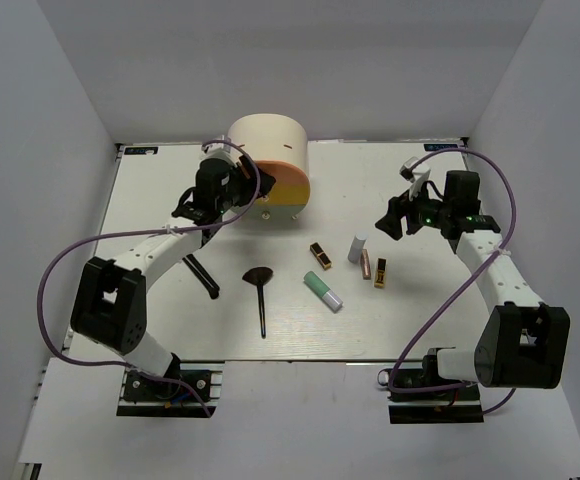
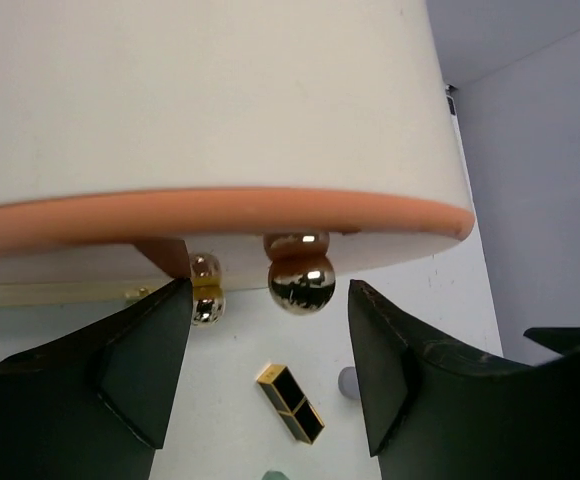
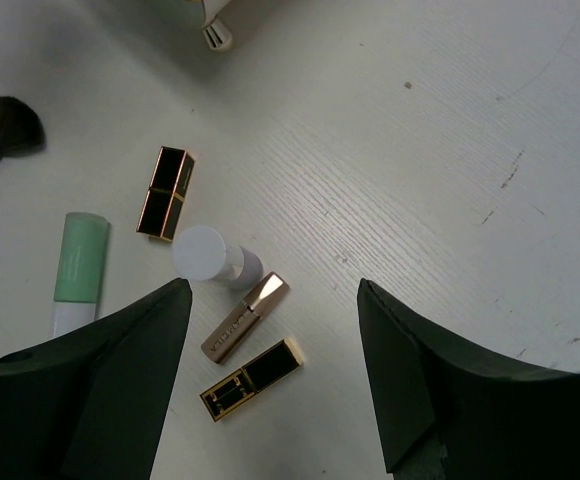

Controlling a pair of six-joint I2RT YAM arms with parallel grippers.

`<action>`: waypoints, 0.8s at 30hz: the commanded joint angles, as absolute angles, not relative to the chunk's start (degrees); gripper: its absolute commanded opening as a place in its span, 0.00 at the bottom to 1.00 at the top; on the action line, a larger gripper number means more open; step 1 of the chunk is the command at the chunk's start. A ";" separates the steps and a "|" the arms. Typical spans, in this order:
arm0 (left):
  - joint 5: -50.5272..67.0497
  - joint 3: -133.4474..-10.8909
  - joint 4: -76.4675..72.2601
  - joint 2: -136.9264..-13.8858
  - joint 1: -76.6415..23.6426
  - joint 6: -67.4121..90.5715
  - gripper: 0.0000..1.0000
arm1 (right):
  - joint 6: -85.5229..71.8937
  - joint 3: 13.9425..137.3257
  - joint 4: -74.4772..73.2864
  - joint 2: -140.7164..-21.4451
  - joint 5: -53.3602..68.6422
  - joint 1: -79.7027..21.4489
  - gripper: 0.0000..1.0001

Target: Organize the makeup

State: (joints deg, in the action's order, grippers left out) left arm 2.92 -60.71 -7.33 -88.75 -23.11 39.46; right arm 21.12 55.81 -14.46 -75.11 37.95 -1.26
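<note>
Jaws apart both sides: left gripper (image 2: pixel 270 375) faces gold knob (image 2: pixel 301 283) on round box (image 2: pixel 200 100) — right gripper (image 3: pixel 275 375) hovers over rose-gold tube (image 3: pixel 242 318), black-and-gold lipstick (image 3: pixel 251 379).

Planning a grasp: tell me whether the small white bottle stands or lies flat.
Upright: the white bottle stands on its base, round cap up, beside the rose-gold tube.

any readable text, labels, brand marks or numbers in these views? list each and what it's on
No text reads clearly in any view.
Faint lettering along the rose-gold tube: too small to read.
Gold mark on the black-and-gold lipstick beside it: not legible as letters.
The mint-green tube, white bottle and round box: no print visible.
</note>
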 commanded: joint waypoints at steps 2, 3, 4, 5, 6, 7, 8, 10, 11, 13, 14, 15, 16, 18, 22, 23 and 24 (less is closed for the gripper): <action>0.88 -65.12 -6.85 -89.73 -23.47 38.94 0.69 | 20.21 54.84 -12.57 -74.44 39.46 -1.41 0.73; 0.79 -65.30 -6.77 -89.74 -23.47 38.85 0.67 | 20.48 54.84 -12.57 -74.44 39.55 -1.32 0.74; 0.88 -65.56 -6.85 -89.82 -23.47 38.93 0.66 | 20.57 54.93 -12.57 -74.44 39.55 -1.49 0.74; 0.97 -65.74 -6.86 -89.82 -23.47 38.94 0.63 | 20.65 54.84 -12.57 -74.44 39.46 -1.41 0.74; 0.79 -65.83 -6.94 -89.91 -23.47 38.94 0.62 | 20.65 54.93 -12.57 -74.36 39.46 -1.32 0.74; 0.79 -65.83 -6.77 -89.91 -23.47 38.94 0.60 | 20.83 54.93 -12.57 -74.44 39.46 -1.41 0.74; 0.79 -66.00 -6.68 -89.91 -23.47 38.94 0.58 | 20.83 55.02 -12.57 -74.44 39.46 -1.49 0.74; 0.88 -66.09 -6.42 -90.00 -23.47 38.93 0.51 | 20.74 55.11 -12.57 -74.53 39.72 -1.41 0.74; 0.88 -65.83 -6.50 -89.91 -23.47 38.94 0.49 | 20.66 55.11 -12.57 -74.53 39.73 -1.41 0.74; 0.88 -65.57 -6.85 -89.39 -23.47 39.02 0.42 | 20.74 55.02 -12.66 -74.53 39.81 -1.41 0.74; 0.79 -65.13 -7.12 -89.04 -23.47 39.28 0.41 | 20.74 54.93 -12.66 -74.53 39.81 -1.49 0.74; 0.88 -64.95 -7.29 -88.60 -23.47 39.29 0.37 | 20.83 54.84 -12.74 -74.53 39.81 -1.41 0.74; 0.88 -64.69 -7.38 -88.59 -23.47 39.29 0.34 | 20.92 54.84 -12.83 -74.53 39.81 -1.41 0.74; 0.97 -64.43 -7.38 -88.24 -23.47 39.29 0.29 | 21.01 54.76 -13.09 -74.44 39.81 -1.41 0.74; 1.58 -63.02 -7.38 -86.93 -23.47 39.46 0.21 | 21.44 54.58 -13.27 -74.27 39.90 -1.41 0.74; 1.67 -62.67 -7.30 -86.58 -23.47 39.46 0.20 | 21.62 54.58 -13.45 -74.18 39.90 -1.32 0.73; 2.10 -61.80 -7.38 -86.22 -23.47 39.46 0.19 | 21.80 54.58 -13.53 -74.09 39.90 -1.49 0.73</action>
